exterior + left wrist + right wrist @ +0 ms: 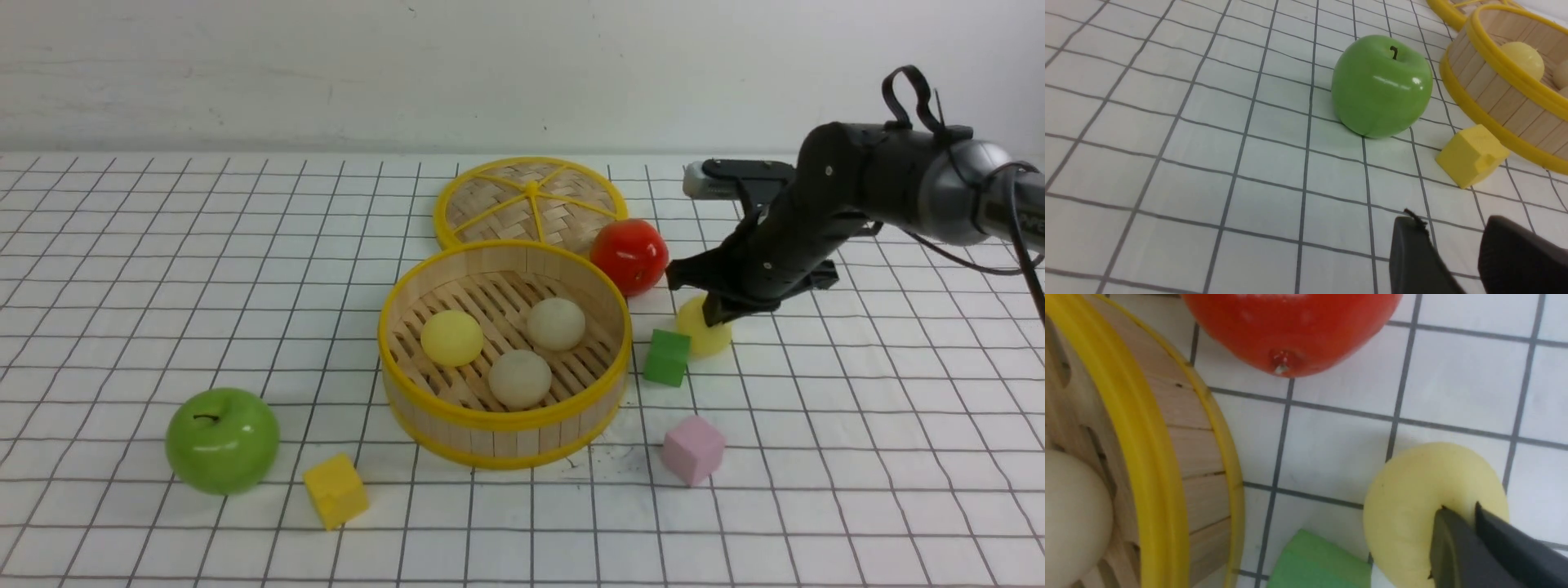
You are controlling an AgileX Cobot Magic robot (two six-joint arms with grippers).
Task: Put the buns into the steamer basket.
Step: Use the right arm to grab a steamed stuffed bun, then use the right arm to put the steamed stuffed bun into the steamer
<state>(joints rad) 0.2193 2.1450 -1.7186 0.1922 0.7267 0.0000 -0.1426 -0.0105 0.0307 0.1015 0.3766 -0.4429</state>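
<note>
The steamer basket (504, 425) stands mid-table and holds three buns: a pale yellow one (451, 337) and two beige ones (556, 323) (520, 378). The fourth bun (704, 335), pale yellow, sits low at the table just right of the basket. My right gripper (717, 314) comes down on it from above. In the right wrist view the bun (1412, 506) is dimpled where the gripper (1461, 509) pinches it, jaws nearly together. My left gripper (1449, 223) is out of the front view; its jaws stand apart and empty over the cloth.
A red apple (629, 255) lies just behind the gripped bun and a green cube (667, 357) just left of it. The woven lid (531, 202) lies behind the basket. A pink cube (693, 450), a yellow cube (335, 491) and a green apple (222, 441) lie in front.
</note>
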